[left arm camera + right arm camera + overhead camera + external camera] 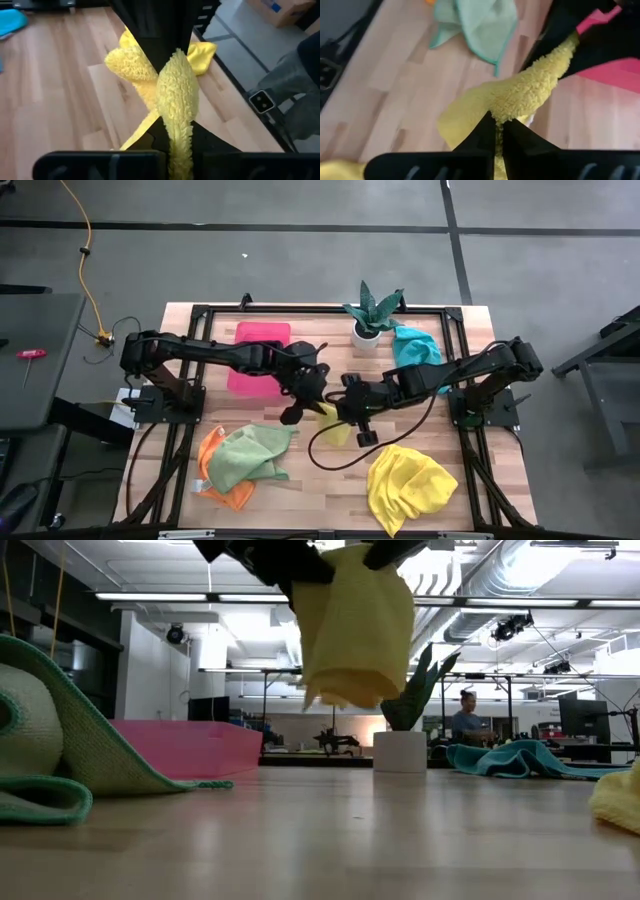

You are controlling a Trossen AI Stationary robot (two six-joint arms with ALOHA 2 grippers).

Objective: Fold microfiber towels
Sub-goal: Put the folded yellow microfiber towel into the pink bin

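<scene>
A yellow microfiber towel (355, 625) hangs bunched over the middle of the table, held up between both grippers. My left gripper (306, 400) is shut on one end of its upper edge, and my right gripper (350, 408) is shut on the other end, close beside it. A second yellow towel (410, 485) lies crumpled at the near right. A light green towel (250, 455) lies on top of an orange one (212, 470) at the near left. A teal towel (415, 345) lies at the far right. My left gripper pinches a bunched fold of the yellow towel's upper edge (176, 117) between its two fingers, slanting down from the table's left. The cloth hangs below, clear of the table. My right gripper pinches the other end of that bunched edge (506, 111) between its two fingers, slanting down from the table's right. The thick band of cloth (540, 75) runs from it across to the left gripper, and the rest hangs free.
A pink tray (260, 355) stands at the far left of centre. A potted plant (370, 320) in a white pot stands at the far middle. Bare wood (330, 830) lies under the hanging towel. A person (467, 715) sits in the room behind.
</scene>
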